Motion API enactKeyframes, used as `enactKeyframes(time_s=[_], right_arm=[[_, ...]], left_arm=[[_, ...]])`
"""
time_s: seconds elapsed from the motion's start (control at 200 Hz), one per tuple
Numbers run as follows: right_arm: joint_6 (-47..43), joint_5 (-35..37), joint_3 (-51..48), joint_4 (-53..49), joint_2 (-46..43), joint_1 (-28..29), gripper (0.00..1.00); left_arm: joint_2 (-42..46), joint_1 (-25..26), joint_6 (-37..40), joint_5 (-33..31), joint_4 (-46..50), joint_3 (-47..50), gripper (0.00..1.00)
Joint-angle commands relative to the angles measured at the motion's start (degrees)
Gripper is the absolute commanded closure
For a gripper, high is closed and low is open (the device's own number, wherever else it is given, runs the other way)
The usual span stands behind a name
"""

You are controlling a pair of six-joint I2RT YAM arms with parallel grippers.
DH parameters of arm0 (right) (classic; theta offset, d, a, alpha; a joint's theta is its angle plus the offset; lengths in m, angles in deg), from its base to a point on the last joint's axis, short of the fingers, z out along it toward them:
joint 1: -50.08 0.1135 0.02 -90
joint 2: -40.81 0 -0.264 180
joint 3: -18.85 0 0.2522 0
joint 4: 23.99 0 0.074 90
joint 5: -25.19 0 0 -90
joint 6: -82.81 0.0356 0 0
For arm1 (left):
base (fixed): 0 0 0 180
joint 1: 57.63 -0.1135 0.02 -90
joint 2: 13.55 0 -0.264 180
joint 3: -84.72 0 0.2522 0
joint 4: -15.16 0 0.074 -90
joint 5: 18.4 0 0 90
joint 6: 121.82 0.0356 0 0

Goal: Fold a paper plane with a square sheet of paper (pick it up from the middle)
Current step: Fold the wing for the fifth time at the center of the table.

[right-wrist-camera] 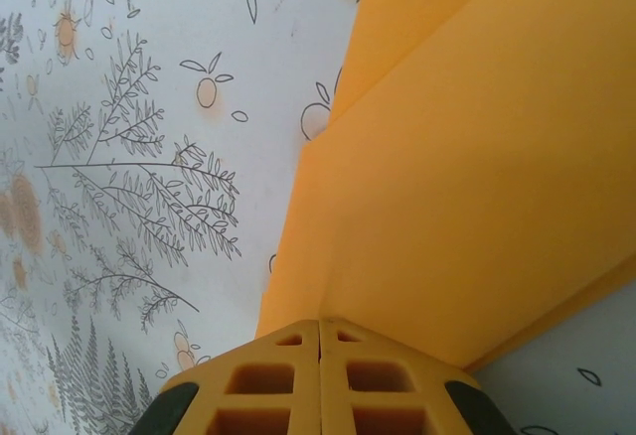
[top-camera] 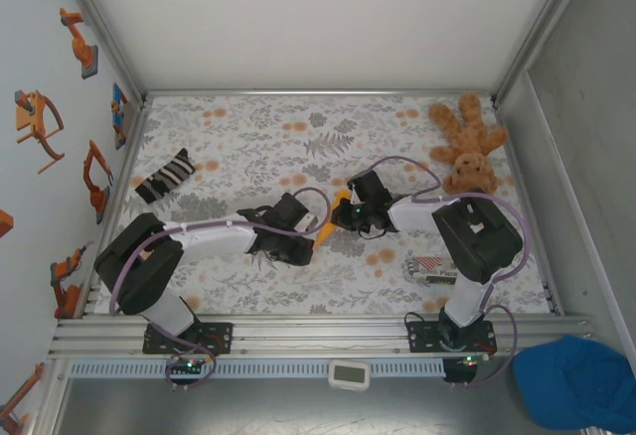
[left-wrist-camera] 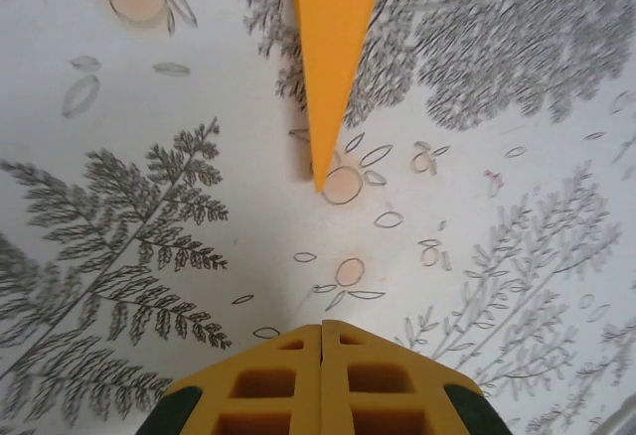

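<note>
Paper plane [right-wrist-camera: 477, 187] pinched in right tool [right-wrist-camera: 320, 328], left tool [left-wrist-camera: 321, 331] closed near its tip

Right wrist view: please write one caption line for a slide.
Shut right gripper at the folded bright-orange paper on the floral table cover.

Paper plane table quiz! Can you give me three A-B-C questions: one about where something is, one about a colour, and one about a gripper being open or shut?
1. Where is the teddy bear?
A. far right corner of the table
B. near left corner
C. the middle
2. What colour is the paper plane?
A. blue
B. orange
C. green
3. How is the left gripper?
A. wide open
B. shut, empty
C. clamped on the teddy bear
Answers: 1 A, it sits at the back right. 2 B, it is bright orange. 3 B, its fingers meet, and the plane's tip lies ahead of them.
</note>
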Motion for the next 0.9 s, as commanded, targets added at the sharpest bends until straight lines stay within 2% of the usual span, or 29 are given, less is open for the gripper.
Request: enactKeyframes(time_s=[0.0,0.17,0.32,0.556,0.896], right_arm=[[0.64,0.83,-3.14,-4.63,0.82,0.33,0.94],[2.80,-0.58,-4.80,-1.67,-2.58,1.01,0.94],[2.98,-0.35,-4.50,0.22,-4.97,0.88,0.94],[2.88,-0.69,-3.41,0.21,-4.88,-0.02,0.94],[2.86,-0.68,-3.30,0.72,-3.24,-0.41,0.94]], left_arm=[[2.77,-1.01,-0.35,-1.98,-2.46,-2.56,1.00],[-3.75,-3.30,-3.90,0.11,-10.98,-4.82,1.00],[-9.51,-4.24,-6.71,4.88,-17.37,-6.54,1.00],[-12.61,-4.27,-9.18,9.28,-24.56,-5.31,1.00],[-16.54,-3.63,-8.97,7.33,-21.10,-4.49,1.00]])
